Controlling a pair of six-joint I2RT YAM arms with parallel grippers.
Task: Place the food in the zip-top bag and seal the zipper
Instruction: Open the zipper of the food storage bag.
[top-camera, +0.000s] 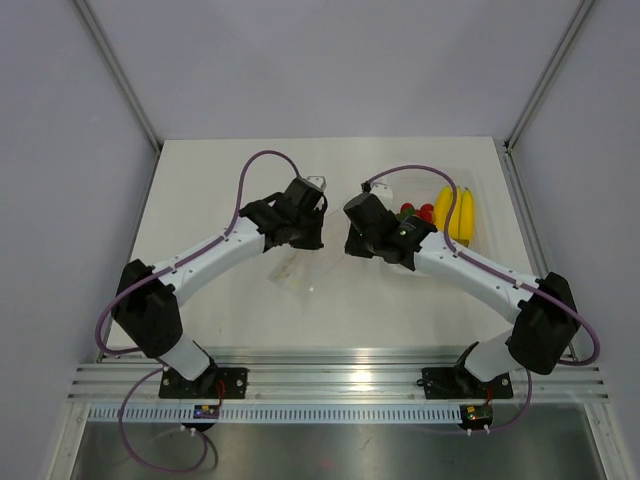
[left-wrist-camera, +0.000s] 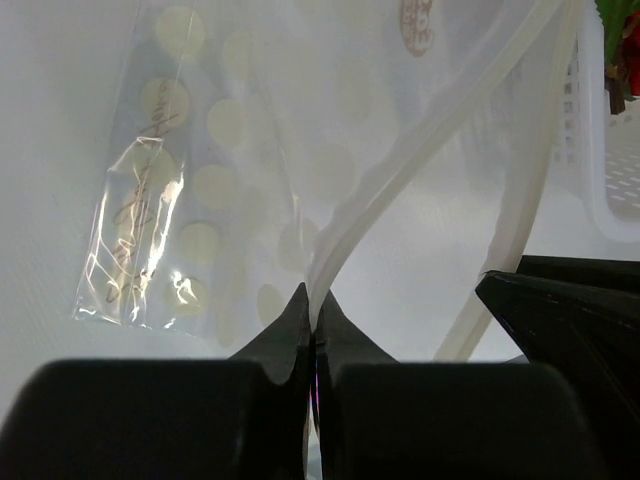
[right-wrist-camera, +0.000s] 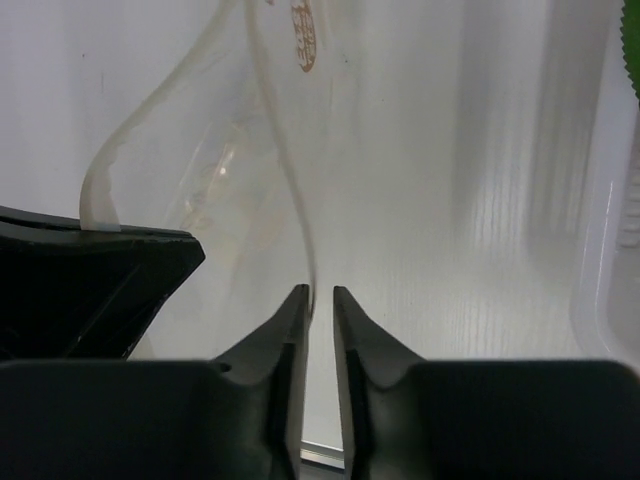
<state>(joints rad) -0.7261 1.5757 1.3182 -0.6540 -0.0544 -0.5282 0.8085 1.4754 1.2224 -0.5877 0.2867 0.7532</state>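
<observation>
Left pincer (left-wrist-camera: 313, 318) clamps one zipper (left-wrist-camera: 390, 172) lip | right pincer (right-wrist-camera: 320, 297) narrow, astride other lip | pinch fully, then spread mouth gently

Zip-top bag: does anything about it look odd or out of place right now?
Nothing is spilled or torn. The zip-top bag isn't lying flat. The left gripper pinches one lip of the zipper, and the right gripper has its jaws slightly apart around the other lip, so the mouth gapes and the film is rumpled.

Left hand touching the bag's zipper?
Touching. Left wrist view: the left hand is pinched shut on the zipper strip, which rises from between its fingertips.
</observation>
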